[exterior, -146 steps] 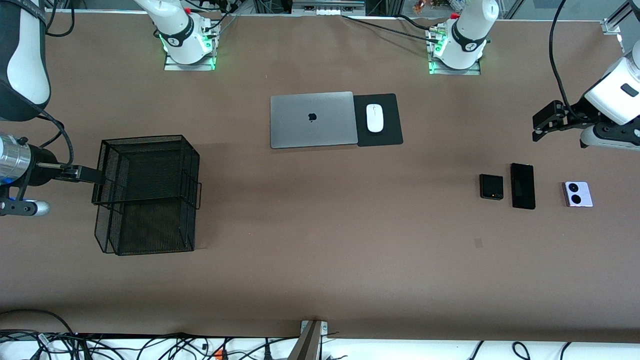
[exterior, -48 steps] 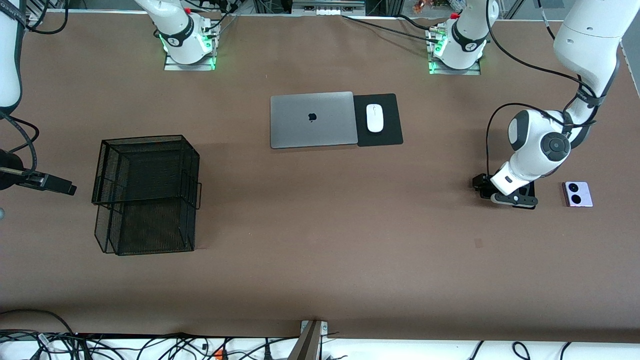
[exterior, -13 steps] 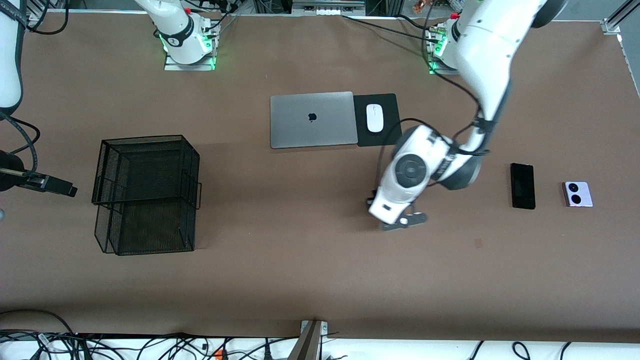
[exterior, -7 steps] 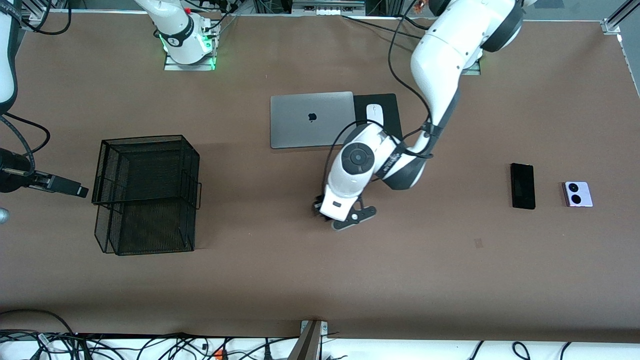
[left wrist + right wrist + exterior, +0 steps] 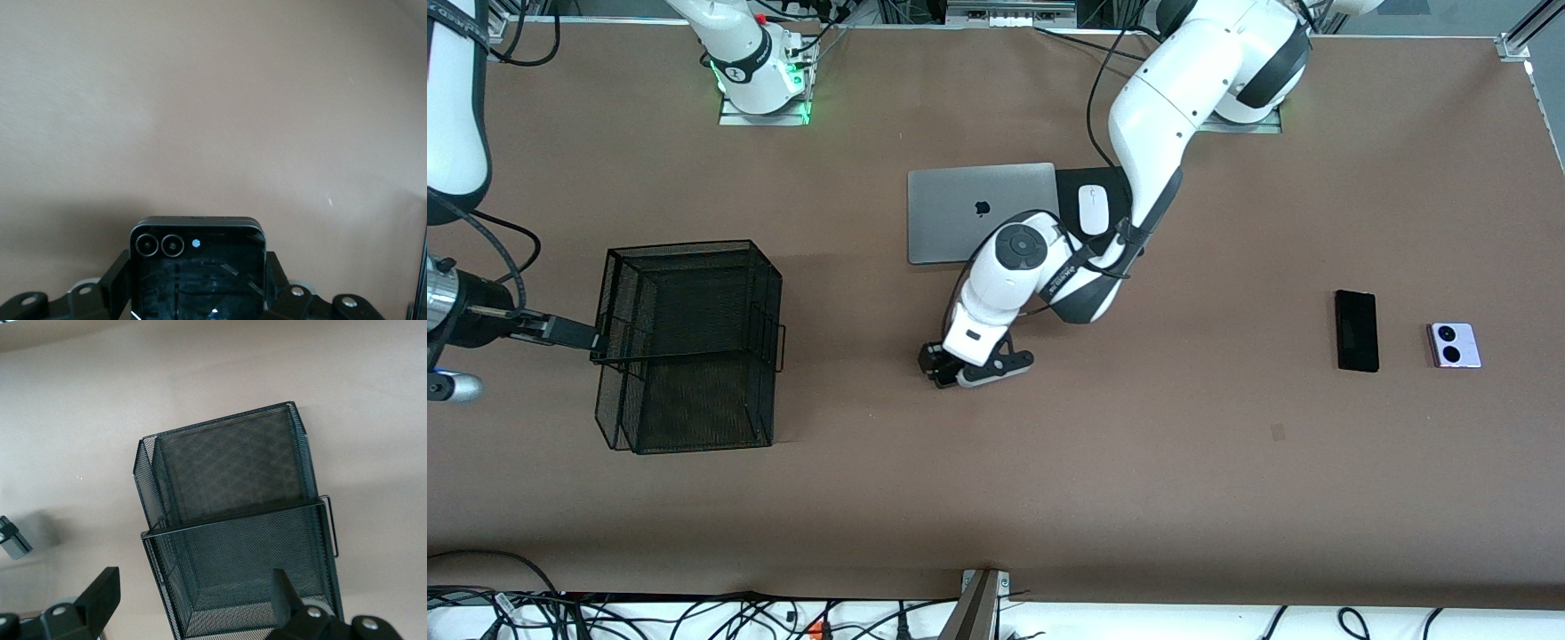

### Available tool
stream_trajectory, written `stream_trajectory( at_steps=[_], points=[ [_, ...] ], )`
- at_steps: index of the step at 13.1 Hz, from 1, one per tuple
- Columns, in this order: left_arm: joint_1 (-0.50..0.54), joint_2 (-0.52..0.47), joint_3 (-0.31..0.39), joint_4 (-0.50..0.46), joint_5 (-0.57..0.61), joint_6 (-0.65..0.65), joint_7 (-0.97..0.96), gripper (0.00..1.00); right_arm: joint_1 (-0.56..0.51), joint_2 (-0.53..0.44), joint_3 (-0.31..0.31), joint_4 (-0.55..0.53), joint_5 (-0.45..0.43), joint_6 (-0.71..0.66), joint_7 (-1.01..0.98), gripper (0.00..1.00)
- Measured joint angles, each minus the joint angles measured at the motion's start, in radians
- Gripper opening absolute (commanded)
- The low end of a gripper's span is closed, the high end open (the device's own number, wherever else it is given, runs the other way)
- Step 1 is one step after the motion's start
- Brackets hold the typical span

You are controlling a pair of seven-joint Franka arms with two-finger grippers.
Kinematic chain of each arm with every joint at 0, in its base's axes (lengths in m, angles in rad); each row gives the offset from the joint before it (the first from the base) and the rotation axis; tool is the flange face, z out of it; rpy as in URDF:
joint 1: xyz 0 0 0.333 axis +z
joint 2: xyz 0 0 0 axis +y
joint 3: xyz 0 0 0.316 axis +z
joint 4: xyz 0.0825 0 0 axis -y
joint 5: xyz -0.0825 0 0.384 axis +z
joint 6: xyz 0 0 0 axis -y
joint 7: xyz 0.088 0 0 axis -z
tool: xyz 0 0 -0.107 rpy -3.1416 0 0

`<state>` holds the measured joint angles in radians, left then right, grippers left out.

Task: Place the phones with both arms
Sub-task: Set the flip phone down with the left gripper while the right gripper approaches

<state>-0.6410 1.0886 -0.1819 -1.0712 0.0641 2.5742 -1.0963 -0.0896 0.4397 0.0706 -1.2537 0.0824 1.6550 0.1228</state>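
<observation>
My left gripper (image 5: pixel 936 365) is shut on the small squarish black phone (image 5: pixel 197 275) and holds it over the bare middle of the table, between the laptop and the front edge. Its fingers (image 5: pixel 117 279) press on the phone's two sides. The long black slab phone (image 5: pixel 1356 330) and the pale lilac-white phone (image 5: pixel 1455 345) lie flat at the left arm's end of the table. My right gripper (image 5: pixel 574 334) is open and empty at the rim of a black mesh basket (image 5: pixel 685 246), which fills the right wrist view (image 5: pixel 230 520).
A shut silver laptop (image 5: pixel 951 209) lies toward the robots' bases, with a white mouse (image 5: pixel 1093 210) on a black pad (image 5: pixel 1069 185) beside it. The left arm's forearm hangs over the laptop's corner and the pad. Cables run along the table's front edge.
My left arm has carried the small black phone away from the other two phones, toward the basket. My right gripper is still at the basket's rim.
</observation>
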Motion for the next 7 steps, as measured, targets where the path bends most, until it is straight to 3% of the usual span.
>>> stream_trajectory(
  at_steps=[6, 7],
  points=[
    [-0.047, 0.062, 0.006, 0.079, 0.0, 0.015, 0.141, 0.14, 0.012, 0.011, -0.002, -0.008, 0.0, 0.023, 0.001, 1.0],
    [-0.048, 0.08, 0.008, 0.091, 0.0, 0.02, 0.155, 0.23, 0.011, 0.014, -0.003, -0.008, 0.0, 0.024, 0.001, 1.0]
  ],
)
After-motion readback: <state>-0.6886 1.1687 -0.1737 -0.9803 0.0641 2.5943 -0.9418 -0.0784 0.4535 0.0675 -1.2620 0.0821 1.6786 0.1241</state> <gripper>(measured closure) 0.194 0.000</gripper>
